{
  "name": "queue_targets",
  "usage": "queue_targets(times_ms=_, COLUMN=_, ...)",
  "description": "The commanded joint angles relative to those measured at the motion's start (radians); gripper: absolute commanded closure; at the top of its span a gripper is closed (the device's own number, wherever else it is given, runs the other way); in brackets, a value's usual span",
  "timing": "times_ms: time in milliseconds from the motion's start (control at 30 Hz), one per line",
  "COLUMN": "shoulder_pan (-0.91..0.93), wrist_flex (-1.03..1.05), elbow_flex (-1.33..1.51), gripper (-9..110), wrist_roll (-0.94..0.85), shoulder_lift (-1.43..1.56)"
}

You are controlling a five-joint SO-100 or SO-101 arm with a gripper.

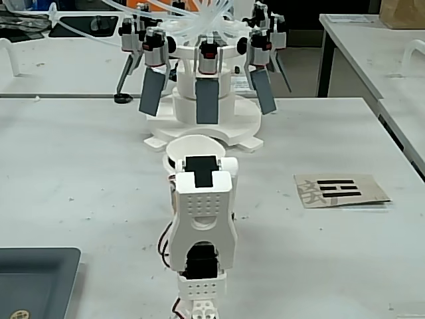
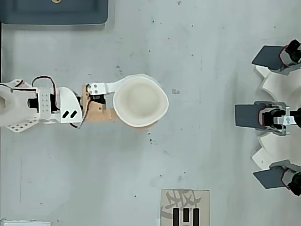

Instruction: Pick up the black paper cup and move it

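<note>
Hand point(image 2: 141, 101) closed round the black paper cup point(image 2: 140, 100), its white ring and tan finger hugging the wall just under the rim so the taper cannot slip through; cup upright, mid-tabletop point(image 2: 197, 52), well clear of every edge, apparently in carry.

Black paper cup point(image 2: 140, 101), upright, mouth open.
From overhead we see only its white inside and rolled rim, well apart from the paddle fixture point(image 2: 275, 115).
</note>
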Motion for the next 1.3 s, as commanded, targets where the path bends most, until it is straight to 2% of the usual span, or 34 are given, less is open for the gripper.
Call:
queue_targets(times_ms=0, shoulder_pan=0.037, wrist_flex=0.035, elbow_flex=-0.103, gripper=90, wrist_roll=0.015, shoulder_lift=0.014)
queue_targets(times_ms=667, shoulder_pan=0.046, wrist_flex=0.319, elbow_flex=-0.652, gripper=90, wrist_roll=0.014, shoulder_lift=-0.256)
queue_targets(times_ms=1267, shoulder_pan=0.061, wrist_flex=0.462, elbow_flex=-0.945, gripper=90, wrist_roll=-0.003, shoulder_lift=-0.4)
